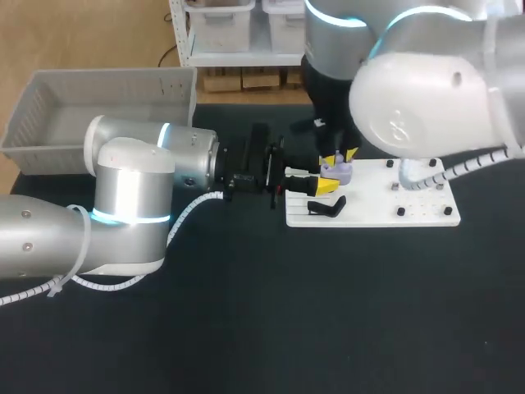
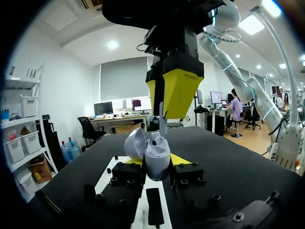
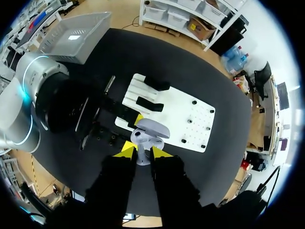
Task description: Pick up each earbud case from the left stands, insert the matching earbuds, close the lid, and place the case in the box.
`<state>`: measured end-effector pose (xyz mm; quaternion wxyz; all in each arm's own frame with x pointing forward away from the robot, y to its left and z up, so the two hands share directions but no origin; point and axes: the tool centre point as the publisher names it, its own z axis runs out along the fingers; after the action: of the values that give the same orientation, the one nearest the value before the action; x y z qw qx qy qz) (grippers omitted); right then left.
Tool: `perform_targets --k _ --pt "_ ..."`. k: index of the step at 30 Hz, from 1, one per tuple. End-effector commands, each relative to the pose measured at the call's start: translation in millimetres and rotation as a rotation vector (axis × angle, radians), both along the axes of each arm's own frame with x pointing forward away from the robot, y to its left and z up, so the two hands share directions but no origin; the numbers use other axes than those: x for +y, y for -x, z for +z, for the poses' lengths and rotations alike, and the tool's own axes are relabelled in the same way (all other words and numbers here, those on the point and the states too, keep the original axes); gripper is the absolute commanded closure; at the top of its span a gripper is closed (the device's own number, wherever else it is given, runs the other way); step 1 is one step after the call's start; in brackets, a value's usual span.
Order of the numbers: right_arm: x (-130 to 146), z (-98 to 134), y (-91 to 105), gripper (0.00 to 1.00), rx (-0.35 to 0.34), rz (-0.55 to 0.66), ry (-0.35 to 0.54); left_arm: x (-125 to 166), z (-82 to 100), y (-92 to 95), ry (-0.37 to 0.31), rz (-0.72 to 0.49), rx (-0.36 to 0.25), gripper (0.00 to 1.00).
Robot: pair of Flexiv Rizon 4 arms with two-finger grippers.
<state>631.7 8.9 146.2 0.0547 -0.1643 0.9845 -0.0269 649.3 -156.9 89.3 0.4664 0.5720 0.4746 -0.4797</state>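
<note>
A lavender earbud case is held just above the white stand board with its lid swung open. My left gripper comes in from the left, level with the table, and is shut on the case's body from both sides. Straight above the case, my right gripper points down and is shut on a white earbud, whose lower end is in the case's open top. In the head view the case shows between the two grippers' yellow tips.
Black stand pieces sit on the left part of the board, one of them near its front edge. A grey basket stands at the back left. Small black pegs dot the board's right half.
</note>
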Motion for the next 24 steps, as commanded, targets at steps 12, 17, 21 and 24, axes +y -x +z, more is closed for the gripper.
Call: perform_targets --k 12,17,21,24 --pt "4.0 -6.4 -0.2 1.00 0.005 0.102 -0.005 0.2 -0.6 1.4 0.002 0.005 -0.003 1.00" --pt "3.7 -7.5 -1.3 1.00 0.001 0.123 -0.001 0.2 -0.6 1.4 0.002 0.005 -0.003 1.00" --pt "2.6 -8.2 -2.4 1.00 0.001 0.127 0.008 0.2 -0.6 1.4 0.002 0.005 -0.003 1.00" --pt "2.4 -8.2 -2.6 1.00 0.000 0.132 0.011 0.2 -0.6 1.4 0.002 0.005 -0.003 1.00"
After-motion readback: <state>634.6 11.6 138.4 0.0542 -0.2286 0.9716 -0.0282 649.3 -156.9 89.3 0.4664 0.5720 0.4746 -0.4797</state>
